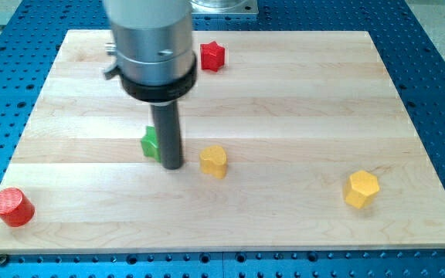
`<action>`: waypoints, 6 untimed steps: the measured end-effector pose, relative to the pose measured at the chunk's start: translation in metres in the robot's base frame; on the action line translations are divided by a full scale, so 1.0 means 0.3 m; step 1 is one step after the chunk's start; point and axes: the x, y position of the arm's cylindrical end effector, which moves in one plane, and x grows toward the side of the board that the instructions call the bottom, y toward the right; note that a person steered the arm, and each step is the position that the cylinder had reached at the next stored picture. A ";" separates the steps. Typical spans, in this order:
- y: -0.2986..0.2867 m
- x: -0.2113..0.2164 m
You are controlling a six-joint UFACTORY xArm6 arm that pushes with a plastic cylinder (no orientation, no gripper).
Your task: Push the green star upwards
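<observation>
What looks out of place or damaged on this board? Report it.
Nothing damaged. Only the red cylinder looks odd, sitting right at the board's bottom-left corner. My tip is against the green star, partly hiding it.

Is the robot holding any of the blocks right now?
No, nothing is held. My tip only pushes; it sits at the right edge of the small green star block, which it partly hides on the wooden board.

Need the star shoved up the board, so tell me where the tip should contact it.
Press on the green star's bottom edge, coming from the view's bottom. My tip sits at its right side, hiding part of it, so it must first drop below the star.
</observation>
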 end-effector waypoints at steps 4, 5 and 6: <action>-0.078 -0.157; -0.078 -0.200; -0.093 -0.188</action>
